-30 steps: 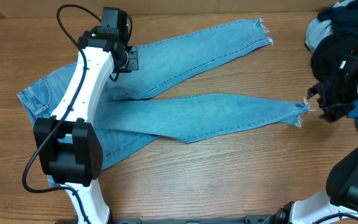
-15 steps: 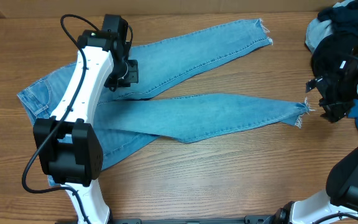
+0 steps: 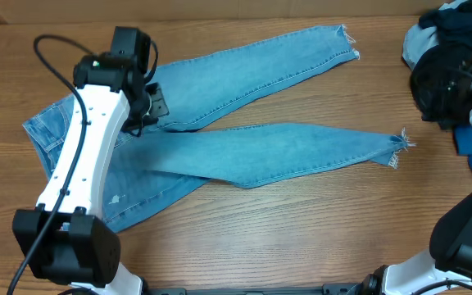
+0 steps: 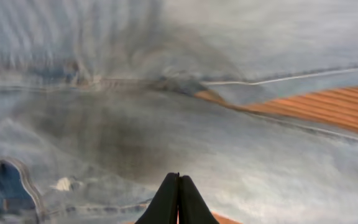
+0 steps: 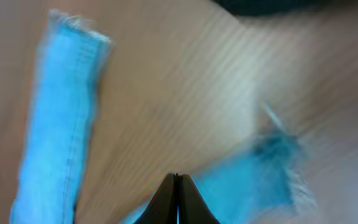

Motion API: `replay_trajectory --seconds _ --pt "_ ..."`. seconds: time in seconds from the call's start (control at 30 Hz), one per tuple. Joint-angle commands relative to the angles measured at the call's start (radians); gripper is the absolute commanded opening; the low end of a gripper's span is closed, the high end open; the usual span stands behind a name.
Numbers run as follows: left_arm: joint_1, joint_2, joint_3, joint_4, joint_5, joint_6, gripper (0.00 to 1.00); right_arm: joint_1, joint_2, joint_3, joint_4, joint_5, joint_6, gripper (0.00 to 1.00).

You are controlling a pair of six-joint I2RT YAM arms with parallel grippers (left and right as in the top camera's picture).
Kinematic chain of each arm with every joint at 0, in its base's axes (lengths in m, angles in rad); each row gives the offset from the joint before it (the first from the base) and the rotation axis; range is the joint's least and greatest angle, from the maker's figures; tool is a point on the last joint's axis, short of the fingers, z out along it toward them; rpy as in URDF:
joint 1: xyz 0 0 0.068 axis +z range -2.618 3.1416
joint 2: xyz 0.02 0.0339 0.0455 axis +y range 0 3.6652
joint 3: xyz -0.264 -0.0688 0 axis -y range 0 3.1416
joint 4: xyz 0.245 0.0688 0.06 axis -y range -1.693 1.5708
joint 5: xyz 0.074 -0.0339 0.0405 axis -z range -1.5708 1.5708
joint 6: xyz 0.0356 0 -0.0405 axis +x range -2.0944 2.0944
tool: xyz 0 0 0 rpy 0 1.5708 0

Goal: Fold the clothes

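Light blue jeans (image 3: 244, 152) with frayed hems lie flat on the wooden counter (image 3: 301, 238). The waist is at the left and the legs run rightward and splay, the far one slanting toward the back edge. Dark clothes (image 3: 457, 20) are heaped at the back right corner. The left fingers (image 4: 166, 202) are pressed together over the denim, holding nothing. The right fingers (image 5: 166, 202) are likewise closed and empty.

From overhead, the left arm (image 3: 84, 156) hides part of the jeans (image 3: 285, 152) near the waist at 9 o'clock. The pile of dark clothes (image 3: 453, 29) at 2 o'clock is cut off by the picture's edge. Both wrist views are blurred: the left shows smeared denim seams, the right a soft-edged frayed hem (image 5: 73, 31) at 11 o'clock.
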State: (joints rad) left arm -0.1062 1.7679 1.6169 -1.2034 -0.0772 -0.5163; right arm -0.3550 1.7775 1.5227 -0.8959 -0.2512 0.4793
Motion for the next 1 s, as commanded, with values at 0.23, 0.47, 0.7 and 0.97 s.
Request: replay_trajectory --seconds 0.23,0.47,0.7,0.97 --pt "0.094 0.021 -0.145 0.088 -0.006 -0.165 0.04 0.290 0.203 0.049 0.439 -0.008 -0.166 0.04" --pt "0.203 0.031 -0.156 0.161 -0.008 -0.127 0.04 0.317 0.470 0.313 0.454 -0.014 -0.167 0.04" --pt "0.207 0.031 -0.156 0.161 -0.008 -0.082 0.04 0.317 0.703 0.550 0.483 0.040 -0.160 0.04" --pt "0.211 0.050 -0.156 0.169 -0.010 -0.080 0.04 0.312 0.813 0.599 0.497 0.121 -0.116 0.04"
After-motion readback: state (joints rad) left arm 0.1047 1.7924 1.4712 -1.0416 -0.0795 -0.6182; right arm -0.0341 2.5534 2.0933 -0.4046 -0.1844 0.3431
